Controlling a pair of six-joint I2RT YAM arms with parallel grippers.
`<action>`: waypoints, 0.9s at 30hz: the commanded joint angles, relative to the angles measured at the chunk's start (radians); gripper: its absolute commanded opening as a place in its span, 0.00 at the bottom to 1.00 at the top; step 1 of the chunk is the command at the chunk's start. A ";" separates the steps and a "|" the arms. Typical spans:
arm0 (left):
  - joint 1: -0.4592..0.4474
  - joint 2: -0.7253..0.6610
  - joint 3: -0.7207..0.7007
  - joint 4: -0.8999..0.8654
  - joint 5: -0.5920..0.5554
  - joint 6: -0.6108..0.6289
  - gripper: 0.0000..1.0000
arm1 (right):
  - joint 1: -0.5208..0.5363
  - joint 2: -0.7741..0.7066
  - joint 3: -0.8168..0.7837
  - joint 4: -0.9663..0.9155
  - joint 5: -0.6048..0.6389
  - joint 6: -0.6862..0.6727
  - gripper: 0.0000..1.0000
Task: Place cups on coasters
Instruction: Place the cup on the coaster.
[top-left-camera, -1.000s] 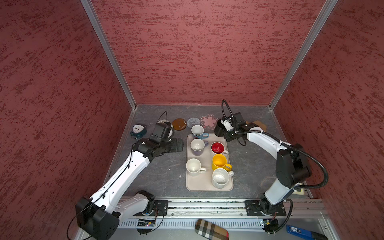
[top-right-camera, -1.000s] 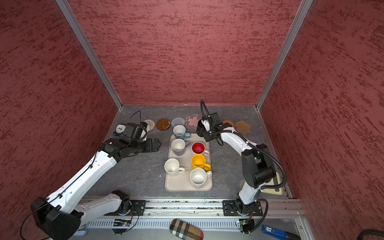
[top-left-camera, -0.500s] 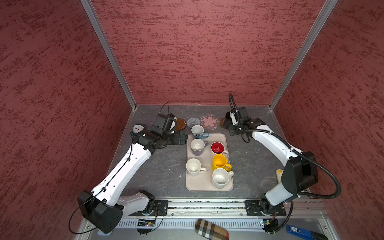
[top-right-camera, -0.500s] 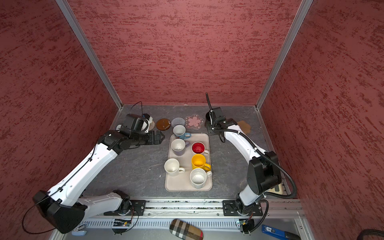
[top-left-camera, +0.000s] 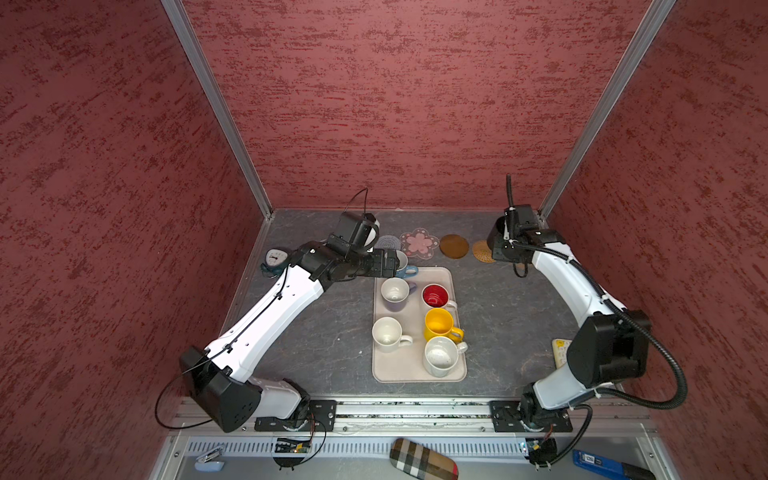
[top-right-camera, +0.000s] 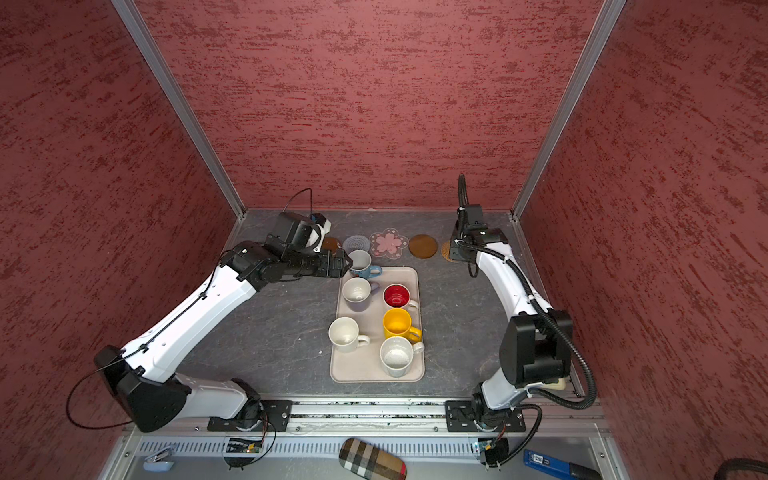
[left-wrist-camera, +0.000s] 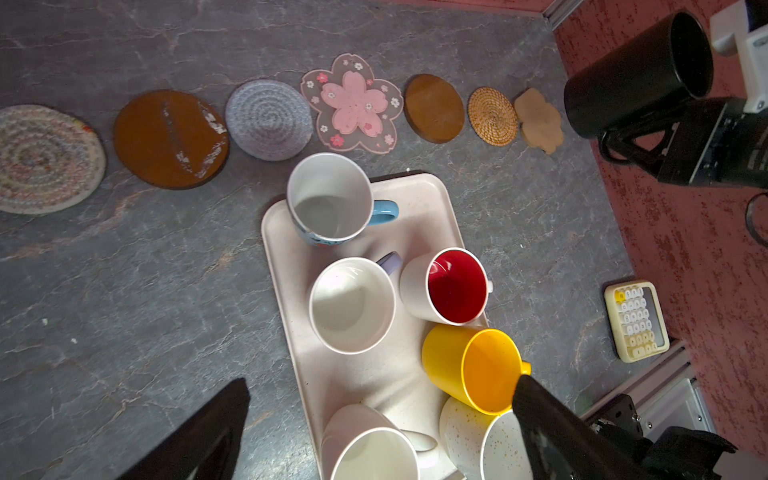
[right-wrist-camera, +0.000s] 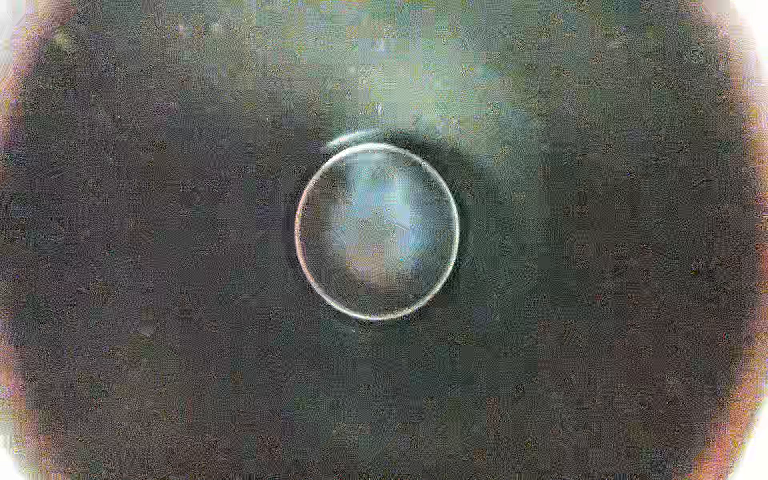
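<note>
Right gripper (left-wrist-camera: 642, 143): clenched on glossy black ceramic mug (left-wrist-camera: 631, 79), near round woven wicker coaster (left-wrist-camera: 493, 116). Left gripper (top-right-camera: 347, 262): released, just beside white, blue-handled ceramic mug (left-wrist-camera: 328, 195).

- A beige rectangular tray (top-left-camera: 399, 370) is seen lying flat on the grey, veined tabletop (top-left-camera: 332, 332).
- A small teal dial timer (top-left-camera: 274, 259) is set well off the tray's far left corner.
- A pale yellow keypad (left-wrist-camera: 636, 320) is laid well to the tray's right, at the tabletop's edge.
- A plaid case (top-left-camera: 424, 457) is pictured in front of the tray, beyond the tabletop's front edge, with a blue tool (top-left-camera: 598, 461) further right.
- Red textured walls (top-left-camera: 395, 104) are raised behind the tray and on both its sides.
</note>
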 joint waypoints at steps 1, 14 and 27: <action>-0.032 0.029 0.011 0.037 -0.037 -0.003 1.00 | -0.056 0.002 0.033 0.075 -0.023 0.018 0.00; -0.049 0.142 -0.052 0.225 -0.048 0.012 1.00 | -0.176 0.193 0.052 0.243 -0.020 -0.015 0.00; -0.028 0.173 -0.150 0.331 -0.049 0.031 0.99 | -0.250 0.312 0.097 0.287 -0.042 -0.027 0.00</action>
